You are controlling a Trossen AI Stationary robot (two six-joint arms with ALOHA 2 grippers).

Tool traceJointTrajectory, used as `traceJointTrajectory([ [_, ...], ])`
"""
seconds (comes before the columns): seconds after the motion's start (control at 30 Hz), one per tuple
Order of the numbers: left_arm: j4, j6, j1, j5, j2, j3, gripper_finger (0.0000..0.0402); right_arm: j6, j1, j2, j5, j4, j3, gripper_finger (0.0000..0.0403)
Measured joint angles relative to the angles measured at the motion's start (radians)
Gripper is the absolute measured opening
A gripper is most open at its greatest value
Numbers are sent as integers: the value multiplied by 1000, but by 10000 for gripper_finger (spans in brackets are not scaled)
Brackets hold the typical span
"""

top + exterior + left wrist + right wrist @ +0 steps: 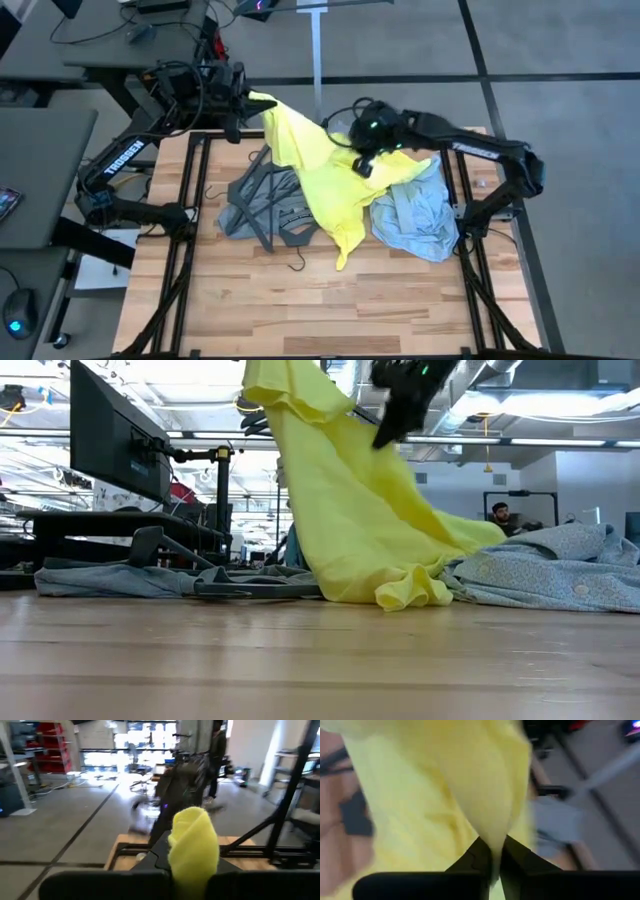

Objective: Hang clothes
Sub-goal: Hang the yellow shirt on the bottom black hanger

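High view: three garments, yellow T-shirt (pixel 325 175) pinched by left fingers (pixel 243 103) and right fingers (pixel 362 160).

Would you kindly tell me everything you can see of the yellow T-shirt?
The yellow T-shirt is bright neon yellow, soft, thin-looking fabric, crumpled and creased. It is lifted at two places: the left gripper is shut on one bunched end, the right gripper pinches a fold farther along. Between and below them it drapes down to the table, its lower end bunched on the wood. It lies over the grey T-shirt and against the blue shirt.
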Motion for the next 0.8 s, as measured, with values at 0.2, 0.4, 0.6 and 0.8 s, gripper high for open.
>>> traceJointTrajectory([
  [0.2,-20,18,8,-54,15,0,0,-27,-73,-80,197,-170,220,2],
  [0.4,-3,65,8,-120,69,0,0,-24,-221,-160,206,-170,250,1],
  [0.6,195,5,8,-161,177,0,0,-80,-352,-168,206,-139,250,0],
  [0.8,471,-72,29,-197,274,0,0,-157,-454,-128,197,-55,250,0],
])
